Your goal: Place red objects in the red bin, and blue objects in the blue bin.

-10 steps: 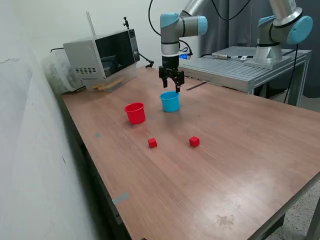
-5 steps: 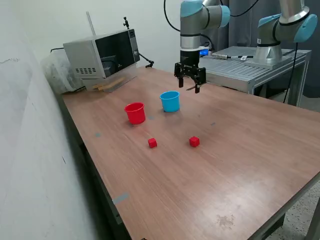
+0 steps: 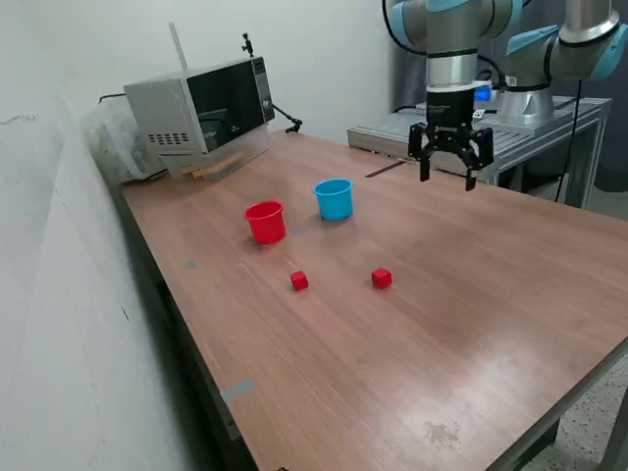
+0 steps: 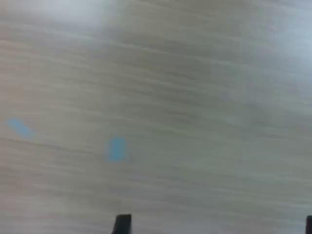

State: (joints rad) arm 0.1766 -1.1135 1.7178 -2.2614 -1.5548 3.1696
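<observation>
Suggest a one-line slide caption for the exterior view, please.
Open gripper hovers above the table, away from the red cup and blue cup; two red cubes lie loose.

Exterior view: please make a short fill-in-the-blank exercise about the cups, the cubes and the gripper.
1. The two small cubes lying on the table are ____ in colour.
2. The red cup stands on the exterior view's ____ of the blue cup.
3. The gripper hangs in the air with its jaws ____.

Missing words: red; left; open
</observation>
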